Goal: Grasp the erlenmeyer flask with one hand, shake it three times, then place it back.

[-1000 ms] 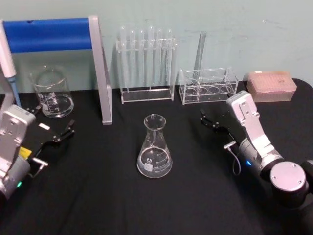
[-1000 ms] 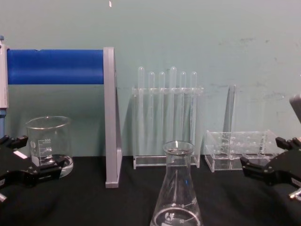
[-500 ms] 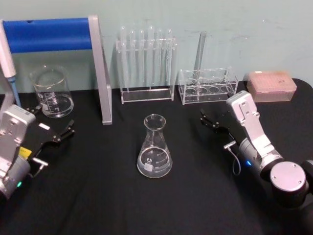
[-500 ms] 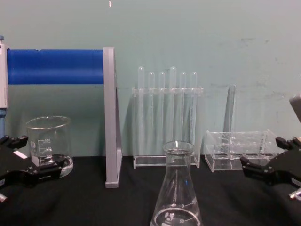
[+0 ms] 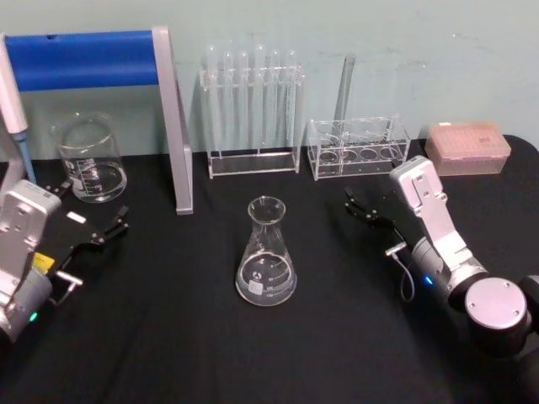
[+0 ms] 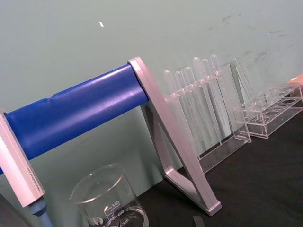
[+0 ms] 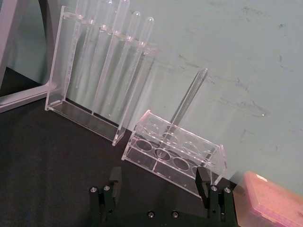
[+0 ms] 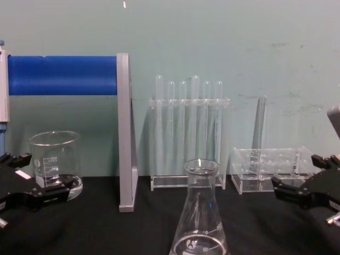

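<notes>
The erlenmeyer flask (image 5: 266, 261) stands upright and untouched at the middle of the black table, and its neck and cone rise at the bottom centre of the chest view (image 8: 200, 218). My left gripper (image 5: 91, 207) rests open at the table's left, well apart from the flask and just in front of a beaker; the chest view shows it low at the left edge (image 8: 34, 178). My right gripper (image 5: 360, 206) is open to the flask's right, a hand's width away, seen also in the chest view (image 8: 298, 172) and the right wrist view (image 7: 158, 182). Neither holds anything.
A glass beaker (image 5: 88, 160) stands back left beside a blue-barred grey stand (image 5: 173, 126) with a pipette (image 5: 13, 101). Behind the flask are a test tube rack (image 5: 253, 109), a low clear rack (image 5: 358, 150) holding one tube, and a pink tip box (image 5: 467, 147).
</notes>
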`<control>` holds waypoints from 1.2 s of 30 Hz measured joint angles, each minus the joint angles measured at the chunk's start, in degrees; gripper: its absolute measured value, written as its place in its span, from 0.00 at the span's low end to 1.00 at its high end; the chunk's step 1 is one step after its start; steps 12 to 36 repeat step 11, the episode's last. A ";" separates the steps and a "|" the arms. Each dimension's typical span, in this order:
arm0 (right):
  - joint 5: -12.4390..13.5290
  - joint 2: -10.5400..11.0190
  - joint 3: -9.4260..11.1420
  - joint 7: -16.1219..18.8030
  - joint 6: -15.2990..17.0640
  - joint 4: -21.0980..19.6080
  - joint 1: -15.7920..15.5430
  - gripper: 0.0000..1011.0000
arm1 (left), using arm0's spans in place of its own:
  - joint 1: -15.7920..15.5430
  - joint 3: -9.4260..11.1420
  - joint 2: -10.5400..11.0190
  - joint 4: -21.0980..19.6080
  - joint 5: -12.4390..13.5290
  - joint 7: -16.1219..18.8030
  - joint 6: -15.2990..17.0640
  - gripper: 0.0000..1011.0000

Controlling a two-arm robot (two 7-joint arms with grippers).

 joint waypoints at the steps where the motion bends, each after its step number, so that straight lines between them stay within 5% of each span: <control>1: 0.00 0.00 0.00 0.00 0.00 0.00 0.00 0.99 | 0.00 0.00 0.00 0.00 0.00 0.00 0.00 0.99; 36: 0.03 0.00 0.00 0.00 0.00 0.00 0.00 0.99 | 0.00 0.00 0.00 0.00 0.00 0.00 0.00 0.99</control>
